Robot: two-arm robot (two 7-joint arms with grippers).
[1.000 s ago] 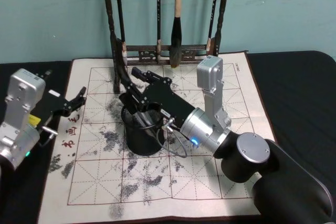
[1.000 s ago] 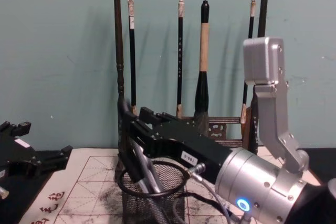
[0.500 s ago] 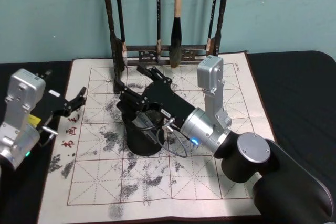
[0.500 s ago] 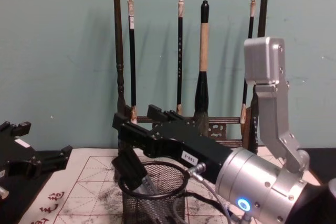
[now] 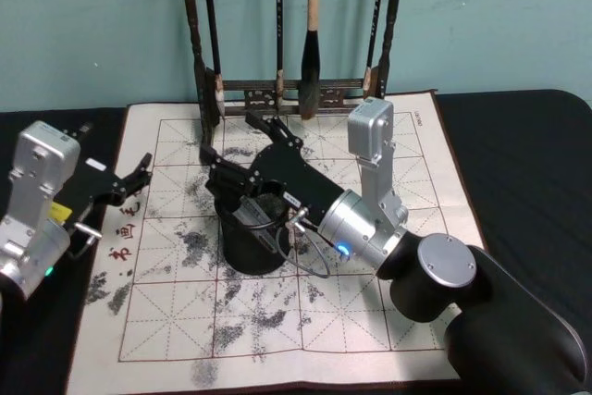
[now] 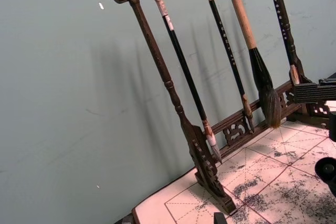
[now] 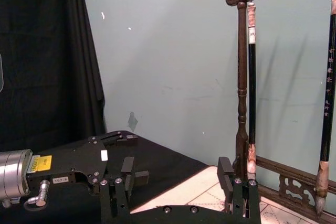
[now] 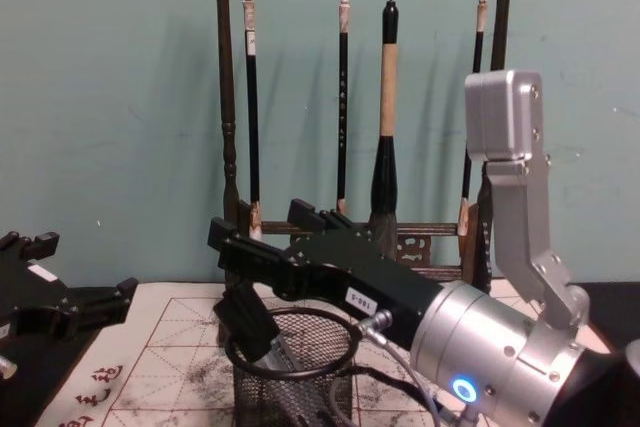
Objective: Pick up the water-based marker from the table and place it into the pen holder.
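Marker: head view, light shaft (image 5: 262,221) leaning inside the pen holder (image 5: 250,245) on the calligraphy mat (image 5: 407,228).
Right gripper: (image 5: 242,150) above the holder's rim, fingers spread, empty.
Left gripper: (image 5: 139,173) idle at the mat's left edge, fingers apart.
Chest view: marker (image 8: 285,359) inside the mesh holder (image 8: 290,387); right gripper (image 8: 262,252) spread above it, brush rack (image 8: 228,127) behind.
Right wrist view: fingers (image 7: 226,174) wide apart.

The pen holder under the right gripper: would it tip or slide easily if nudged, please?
The pen holder is open wire mesh, so probably light and easy to slide on the mat. It looks taller than wide, so a nudge from the open right gripper at its rim might tip it.
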